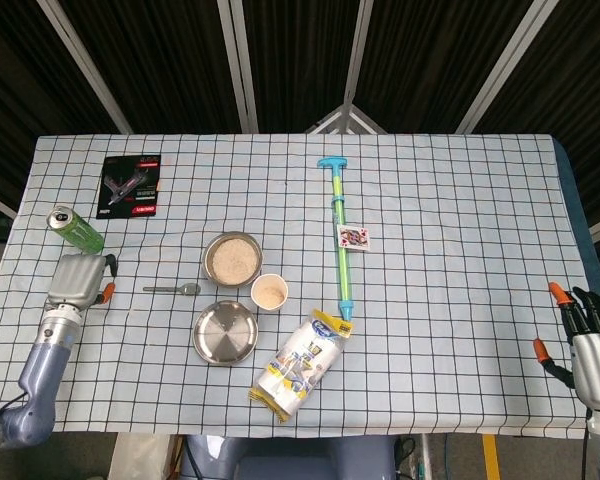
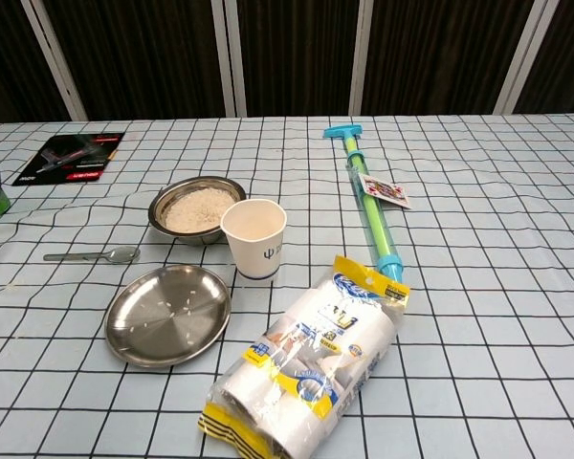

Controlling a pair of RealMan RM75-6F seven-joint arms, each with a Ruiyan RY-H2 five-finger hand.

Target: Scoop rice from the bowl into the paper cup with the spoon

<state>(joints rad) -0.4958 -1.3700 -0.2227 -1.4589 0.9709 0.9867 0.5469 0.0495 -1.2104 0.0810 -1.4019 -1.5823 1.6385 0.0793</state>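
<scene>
Hovering over the near-left part of the bench (image 1: 460, 300), the left robot hand (image 1: 77, 279) is sitting just left of the spoon (image 1: 172, 289), apart from it and holding nothing; seen from its back, its fingers are curled nearly closed. The right robot hand (image 1: 586, 338) is waiting at the bench's near-right edge, fingers apart and gripping nothing. The spoon is lying flat on the checked cloth, its bowl end pointing toward the bowl (image 1: 232, 257) of rice, which is standing just beyond it. The paper cup (image 1: 269, 292) is standing upright just beside the bowl, near the steel plate (image 1: 225, 333). A green can (image 1: 75, 229) is standing close behind the left hand, near the left edge. A plastic packet (image 1: 300, 362) is resting near the front edge, and a long pump toy (image 1: 339, 235) is stretching across the middle. Open cloth is spreading wide between the toy and the right hand.
</scene>
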